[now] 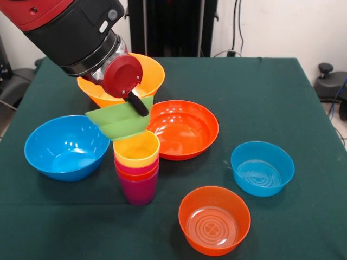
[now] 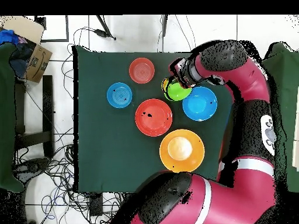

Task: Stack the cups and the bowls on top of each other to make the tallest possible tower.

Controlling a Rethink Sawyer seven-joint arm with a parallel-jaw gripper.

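The tower (image 1: pixel 137 173) stands near the table's middle: a purple base cup (image 1: pixel 139 190) with orange and crimson rims and a yellow cup (image 1: pixel 136 148) on top. My gripper (image 1: pixel 139 104) is shut on the rim of the small green bowl (image 1: pixel 122 123), which hangs tilted just above and behind the yellow cup. Seen from overhead, the green bowl (image 2: pixel 178 91) covers the tower and the gripper (image 2: pixel 176 77) sits at its edge. The other bowls lie apart on the cloth.
Around the tower lie the large blue bowl (image 1: pixel 66 146), the large orange-yellow bowl (image 1: pixel 154 71) behind my arm, the wide red-orange bowl (image 1: pixel 183 129), the small blue bowl (image 1: pixel 262 168) and the small translucent orange bowl (image 1: pixel 214 219). A green cloth (image 1: pixel 255 97) covers the table.
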